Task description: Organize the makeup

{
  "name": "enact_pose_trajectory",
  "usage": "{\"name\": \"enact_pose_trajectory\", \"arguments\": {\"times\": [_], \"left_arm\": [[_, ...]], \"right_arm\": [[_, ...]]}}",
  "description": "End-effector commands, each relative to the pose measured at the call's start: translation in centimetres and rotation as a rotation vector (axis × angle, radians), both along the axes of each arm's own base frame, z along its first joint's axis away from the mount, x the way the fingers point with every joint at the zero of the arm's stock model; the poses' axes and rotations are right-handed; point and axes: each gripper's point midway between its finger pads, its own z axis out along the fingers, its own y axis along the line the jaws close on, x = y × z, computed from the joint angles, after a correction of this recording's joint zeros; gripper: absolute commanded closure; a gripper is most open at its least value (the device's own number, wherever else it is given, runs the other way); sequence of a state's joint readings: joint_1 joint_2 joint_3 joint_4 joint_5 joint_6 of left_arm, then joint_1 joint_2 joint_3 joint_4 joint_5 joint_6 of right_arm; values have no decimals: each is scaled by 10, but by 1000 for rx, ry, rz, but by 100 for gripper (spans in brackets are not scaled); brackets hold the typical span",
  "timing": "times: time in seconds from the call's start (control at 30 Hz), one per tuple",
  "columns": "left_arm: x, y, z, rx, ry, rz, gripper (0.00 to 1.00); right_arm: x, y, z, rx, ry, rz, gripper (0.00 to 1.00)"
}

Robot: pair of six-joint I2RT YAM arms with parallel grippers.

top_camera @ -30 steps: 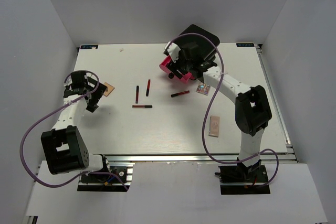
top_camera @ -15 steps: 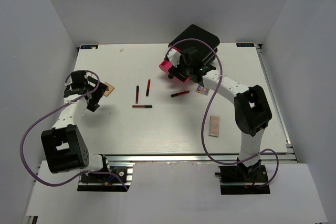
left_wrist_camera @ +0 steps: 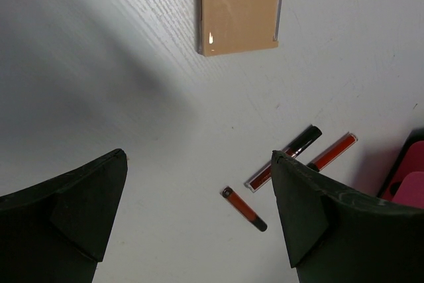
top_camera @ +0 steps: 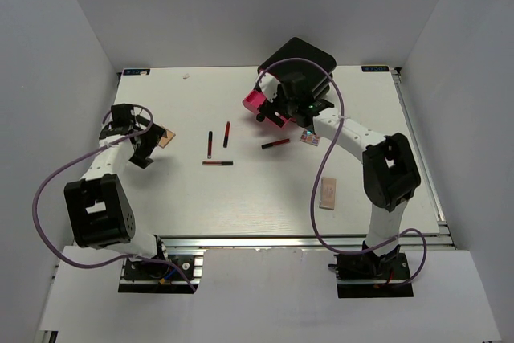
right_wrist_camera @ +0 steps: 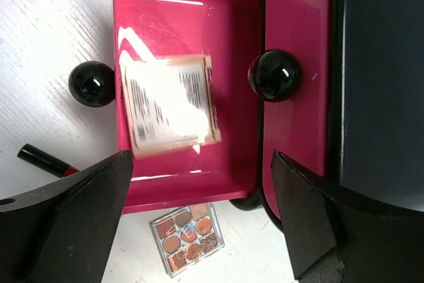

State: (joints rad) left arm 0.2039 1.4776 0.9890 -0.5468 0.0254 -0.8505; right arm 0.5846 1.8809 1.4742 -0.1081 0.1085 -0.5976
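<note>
My left gripper (top_camera: 144,149) (left_wrist_camera: 199,210) is open and empty, hovering just beside a flat beige palette (top_camera: 165,137) (left_wrist_camera: 240,8). Three thin red-and-dark sticks (top_camera: 210,144) (top_camera: 226,134) (top_camera: 218,163) lie mid-table and also show in the left wrist view (left_wrist_camera: 283,158) (left_wrist_camera: 333,151) (left_wrist_camera: 244,209). A fourth stick (top_camera: 275,144) (right_wrist_camera: 43,159) lies near the drawer. My right gripper (top_camera: 277,112) (right_wrist_camera: 199,223) is open above the pulled-out pink drawer (top_camera: 257,104) (right_wrist_camera: 192,187), which holds a flat labelled palette (right_wrist_camera: 171,103). An eyeshadow palette (top_camera: 309,139) (right_wrist_camera: 187,238) lies on the table in front of the drawer. A flat beige palette (top_camera: 328,193) lies at the right.
The black box (top_camera: 299,60) (right_wrist_camera: 377,64) stands at the back centre, tilted. Its closed pink drawer (right_wrist_camera: 298,18) sits beside the open one. Both drawers have black round knobs (right_wrist_camera: 91,83) (right_wrist_camera: 274,74). White walls enclose the table (top_camera: 265,198) on three sides.
My right wrist has shifted slightly toward the black box over the open drawer. My left wrist has shifted slightly toward the back. No makeup item has moved.
</note>
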Motion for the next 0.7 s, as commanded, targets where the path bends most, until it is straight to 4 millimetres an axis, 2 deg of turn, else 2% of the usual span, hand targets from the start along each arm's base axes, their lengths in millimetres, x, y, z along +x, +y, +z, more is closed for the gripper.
{"name": "enact_pose_trajectory", "arguments": {"times": [0.0, 0.07, 0.13, 0.17, 0.2, 0.23, 0.27, 0.3, 0.33, 0.37, 0.4, 0.43, 0.47, 0.5, 0.57, 0.6, 0.67], "left_arm": [[14, 7, 16, 25, -30, -2, 2], [20, 9, 17, 26, -33, -2, 2], [24, 15, 16, 51, -29, 15, 3], [26, 16, 12, 54, -19, 16, 4], [30, 19, 14, 63, -23, 17, 7], [34, 20, 12, 69, -22, 17, 17], [36, 23, 2, 75, 6, 15, 21], [44, 26, 6, 87, 0, 15, 25], [45, 27, 1, 88, 25, 16, 27], [49, 29, -2, 94, 39, 10, 27], [57, 30, -8, 91, 64, 3, 25], [61, 32, -10, 92, 73, 1, 22], [65, 32, -13, 97, 82, -10, 14], [73, 32, -17, 98, 99, -20, 10], [80, 30, -21, 109, 116, -44, 2], [86, 28, -26, 111, 131, -59, 2], [91, 26, -32, 126, 155, -85, 2]], "right_arm": [[-2, 3, 32, 64, -54, -2, 11], [-2, 3, 34, 76, -51, 2, 11], [-5, 3, 48, 122, -54, 7, 13], [-12, 9, 53, 156, -36, 47, 19], [-18, 9, 70, 202, -40, 79, 26], [-25, 11, 77, 238, -25, 112, 37], [-41, 21, 85, 288, 11, 212, 61], [-50, 13, 98, 323, -3, 229, 69], [-58, 13, 103, 368, 11, 238, 74], [-68, 16, 107, 398, 21, 281, 68], [-77, 10, 110, 409, 23, 284, 62], [-83, 9, 108, 417, 32, 285, 52], [-88, 7, 108, 431, 44, 282, 33], [-96, 2, 103, 433, 56, 276, 26], [-102, -6, 105, 445, 51, 261, 18], [-107, -10, 95, 440, 70, 252, 17], [-110, -17, 94, 451, 76, 233, 16]]}}
